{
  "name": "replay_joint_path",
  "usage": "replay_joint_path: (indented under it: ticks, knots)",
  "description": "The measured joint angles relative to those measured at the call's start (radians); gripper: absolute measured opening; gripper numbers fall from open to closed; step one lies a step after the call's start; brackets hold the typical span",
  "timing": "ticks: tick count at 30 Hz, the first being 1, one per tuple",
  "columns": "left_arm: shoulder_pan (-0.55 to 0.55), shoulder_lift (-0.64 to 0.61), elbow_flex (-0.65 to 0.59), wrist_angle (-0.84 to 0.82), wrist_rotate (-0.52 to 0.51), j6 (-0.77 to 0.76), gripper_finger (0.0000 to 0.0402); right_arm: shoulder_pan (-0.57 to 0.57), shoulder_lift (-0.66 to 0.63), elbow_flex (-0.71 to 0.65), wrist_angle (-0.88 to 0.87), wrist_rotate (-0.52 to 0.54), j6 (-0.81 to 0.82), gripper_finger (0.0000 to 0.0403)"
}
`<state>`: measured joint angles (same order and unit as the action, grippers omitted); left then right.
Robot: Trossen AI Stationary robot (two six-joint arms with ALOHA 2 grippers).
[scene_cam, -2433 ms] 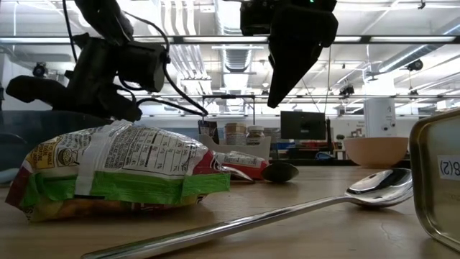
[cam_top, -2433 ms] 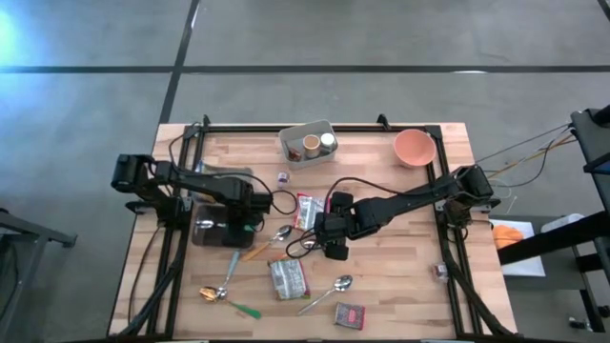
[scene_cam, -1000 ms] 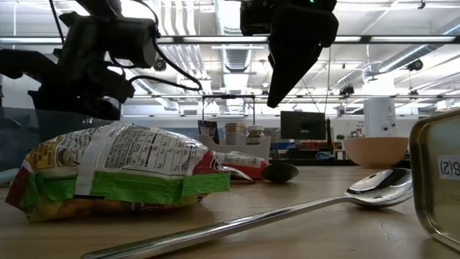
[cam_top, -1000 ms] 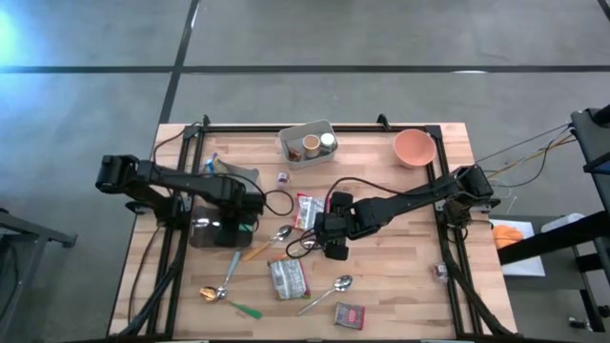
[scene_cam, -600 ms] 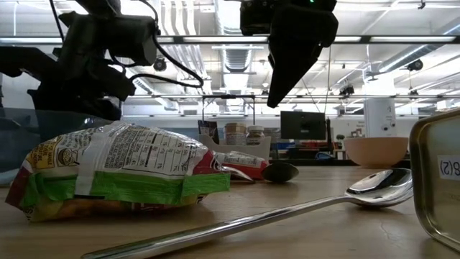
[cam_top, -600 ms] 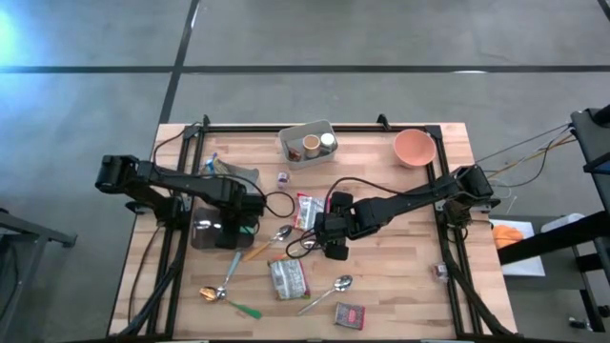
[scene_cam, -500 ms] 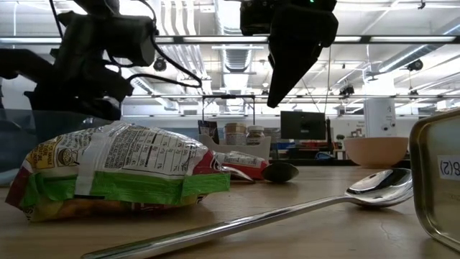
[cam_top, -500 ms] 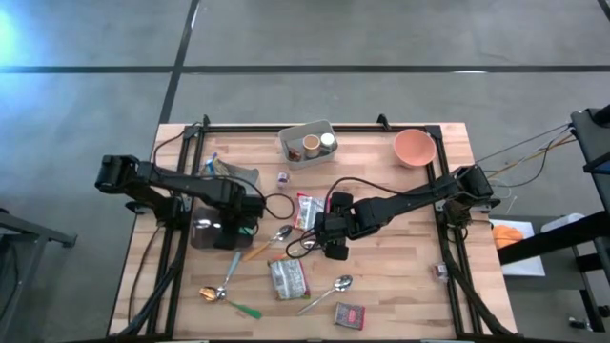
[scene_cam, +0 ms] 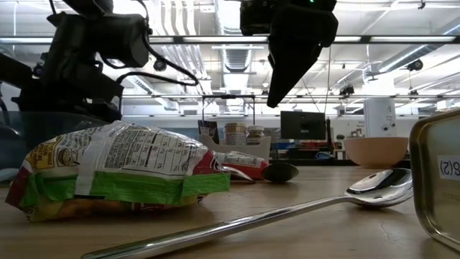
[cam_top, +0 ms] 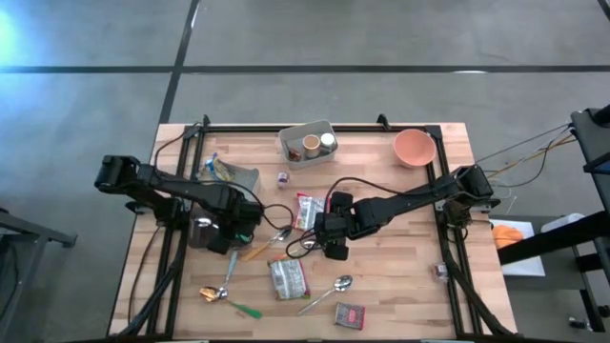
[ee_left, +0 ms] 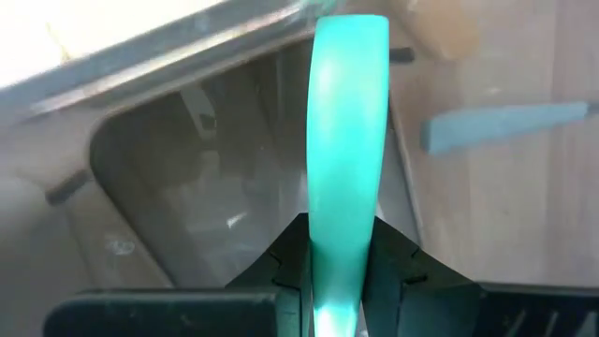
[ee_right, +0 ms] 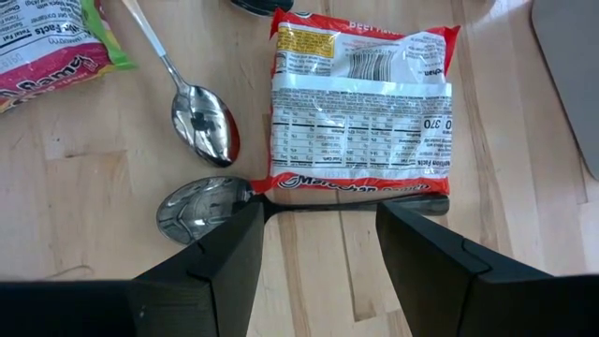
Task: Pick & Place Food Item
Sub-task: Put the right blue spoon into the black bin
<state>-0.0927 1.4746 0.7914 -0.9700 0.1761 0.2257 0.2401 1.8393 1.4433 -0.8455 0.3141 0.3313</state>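
At mid-table I see my right gripper (cam_top: 333, 250) hanging with fingers apart, holding nothing, just above a crinkled red-and-white noodle packet (ee_right: 361, 112) whose glossy back carries a nutrition panel; I can't make out the brand. Two polished metal spoons (ee_right: 201, 122) lie just beside it on bare wood planks. My left gripper (cam_top: 229, 243), toward the left rail, is clamped on a smooth teal handle (ee_left: 348, 140) over a clear plastic container (ee_left: 215, 178). A wrinkled green-banded snack bag (scene_cam: 115, 173) lies nearer the front edge.
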Motion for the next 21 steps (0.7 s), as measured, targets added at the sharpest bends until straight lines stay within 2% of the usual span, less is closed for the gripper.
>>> replay_joint_path:
  ticks: [10,21]
  knots:
    - [-0.005,0.0,-0.008,0.108,0.034,0.007,0.0054,0.0,0.0,0.0,0.004,0.0,-0.002,0.0208]
    - [-0.006,-0.004,-0.058,0.169,0.015,0.056,0.0054,0.0,0.0,0.0,0.006,-0.002,-0.002,0.0208]
